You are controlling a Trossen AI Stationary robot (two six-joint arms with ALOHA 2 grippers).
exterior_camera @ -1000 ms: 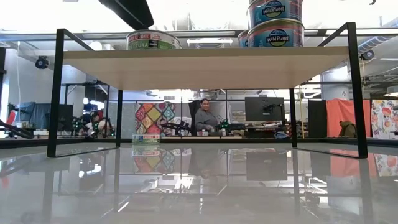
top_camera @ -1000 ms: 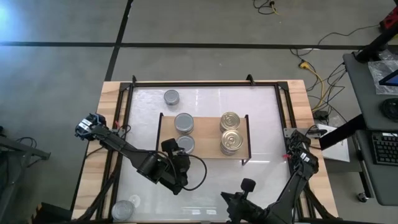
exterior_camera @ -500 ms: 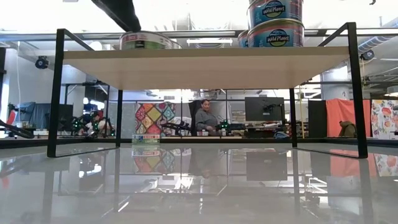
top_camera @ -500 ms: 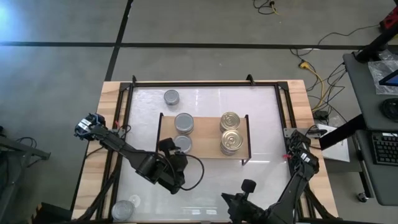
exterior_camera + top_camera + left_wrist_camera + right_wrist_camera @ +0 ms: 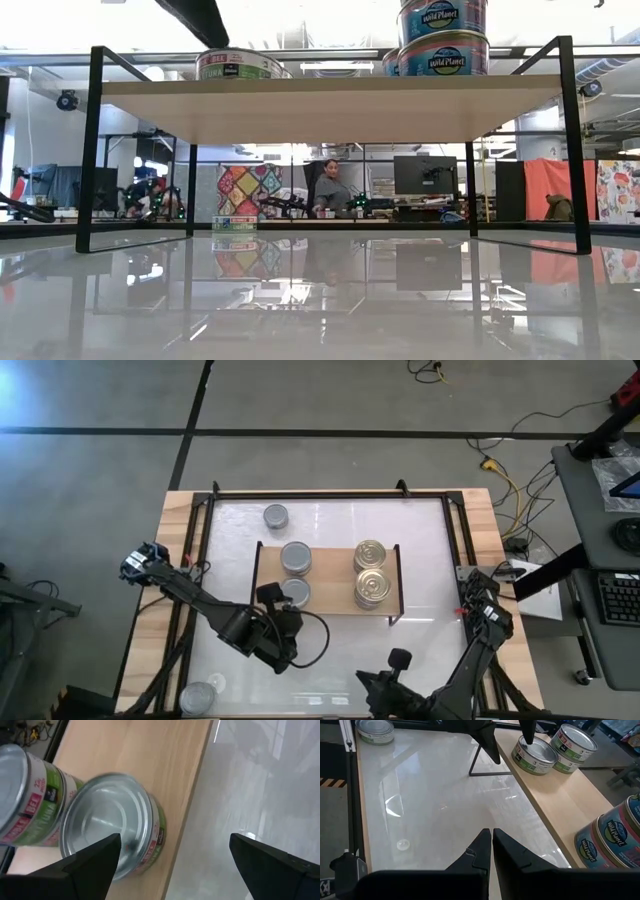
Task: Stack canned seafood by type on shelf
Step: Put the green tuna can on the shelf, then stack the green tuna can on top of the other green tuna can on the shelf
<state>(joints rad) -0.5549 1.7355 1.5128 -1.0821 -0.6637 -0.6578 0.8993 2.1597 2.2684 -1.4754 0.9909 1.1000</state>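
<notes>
High view: the left gripper (image 5: 281, 598) stands at the near left corner of the shelf (image 5: 328, 605), fingers spread wide beside the near silver-topped tuna can (image 5: 295, 593). No contact is visible, and the arm hides the can's near edge. A second silver-topped can (image 5: 296, 557) stands just behind it on the shelf. Two gold-topped cans (image 5: 370, 553) (image 5: 372, 587) occupy the right half; the low view shows stacking there, cut off by the frame top. One silver-topped can (image 5: 276, 516) stands on the white tabletop (image 5: 430, 560) beyond the shelf, another (image 5: 200, 695) at the near left corner. The right gripper (image 5: 490, 842) waits near the front edge, jaws fully together, empty. A seated person (image 5: 326, 190) shows in the room behind.
</notes>
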